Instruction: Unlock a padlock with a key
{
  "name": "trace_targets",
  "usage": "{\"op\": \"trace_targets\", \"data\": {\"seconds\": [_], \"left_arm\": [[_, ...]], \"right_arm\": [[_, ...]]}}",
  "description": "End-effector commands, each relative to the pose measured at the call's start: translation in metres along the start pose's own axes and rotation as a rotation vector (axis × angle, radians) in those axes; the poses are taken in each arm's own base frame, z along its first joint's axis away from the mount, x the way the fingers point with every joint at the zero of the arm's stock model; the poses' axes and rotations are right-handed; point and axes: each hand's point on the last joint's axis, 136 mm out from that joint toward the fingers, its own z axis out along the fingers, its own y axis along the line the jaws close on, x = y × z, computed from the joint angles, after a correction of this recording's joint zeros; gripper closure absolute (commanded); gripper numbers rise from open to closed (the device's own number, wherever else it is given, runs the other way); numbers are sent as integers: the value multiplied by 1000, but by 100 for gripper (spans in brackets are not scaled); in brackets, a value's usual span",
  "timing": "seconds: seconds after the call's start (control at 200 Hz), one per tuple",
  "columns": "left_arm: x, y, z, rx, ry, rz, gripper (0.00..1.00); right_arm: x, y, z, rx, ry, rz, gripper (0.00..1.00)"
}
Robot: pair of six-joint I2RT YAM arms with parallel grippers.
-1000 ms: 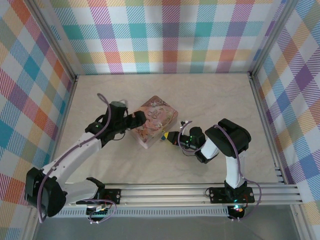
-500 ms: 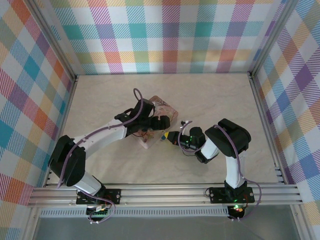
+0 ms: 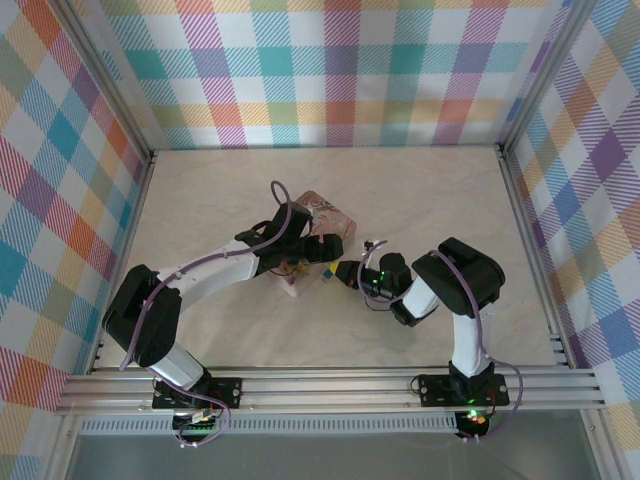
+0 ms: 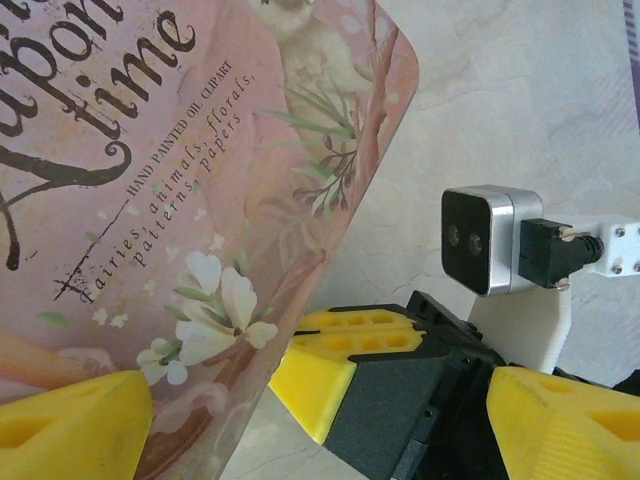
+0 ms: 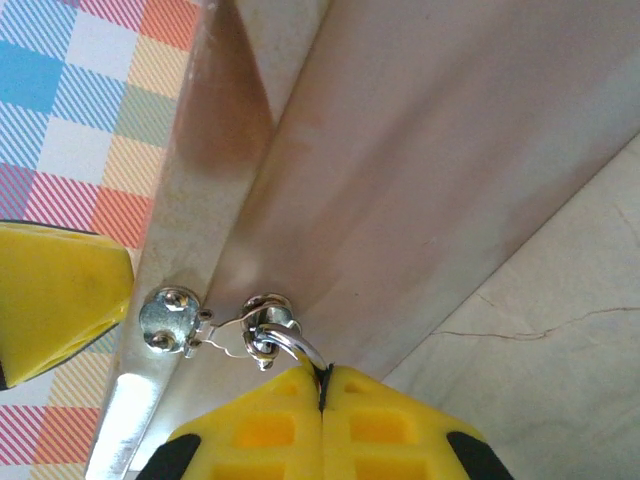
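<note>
The step in hand is judged to be bringing key and lock together. The right gripper (image 5: pixel 322 375) is clamped shut on a thin silvery ring (image 5: pixel 285 345) beside a small riveted metal stud (image 5: pixel 168 320) on the pink illustrated rectangular tin (image 4: pixel 150 200). The left gripper (image 4: pixel 318 410) is spread wide and empty above the tin's corner. The tiny blue-bodied padlock (image 3: pixel 327 270) is taken to be the speck at the tin's near edge, at the right gripper's fingertips. Next, the padlock must be steadied and its keyhole exposed. Whether the ring belongs to the key or the shackle cannot be told, and no keyhole can be made out.
</note>
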Motion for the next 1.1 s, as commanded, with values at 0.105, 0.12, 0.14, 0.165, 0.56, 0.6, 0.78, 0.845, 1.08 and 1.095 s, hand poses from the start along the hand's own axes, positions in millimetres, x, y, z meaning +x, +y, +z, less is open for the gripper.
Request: {"op": "trace_targets", "data": {"seconds": [0.105,0.12,0.14,0.165,0.56,0.6,0.78,0.845,1.08,1.095], "left_arm": [[24,18,9,-52,47,-21,12],[24,18,9,-53,48,-21,12],[25,19,9,-56,49,-21,12],[25,19,9,-57,48,-21,12],[35,32,12,-88,64,-23,12],[35,32,12,-87,64,-24,12],[37,33,11,-87,63,-25,12],[36,33,11,-86,60,-26,11],[30,24,7,-54,46,-23,10],[28,22,6,-47,44,-22,10]], "right_arm": [[-12,22,2,-67,-24,25,100],[-12,22,2,-65,-22,26,100],[-13,21,2,-63,-23,27,100],[-13,21,2,-61,-23,28,100],[-30,13,-3,-50,-63,61,100],[-31,13,-3,-49,-64,61,100],[-35,8,-7,-36,-79,61,100],[-37,7,-9,-27,-85,53,100],[-39,5,-22,25,-97,8,100],[-40,4,-23,32,-100,9,100]]}}
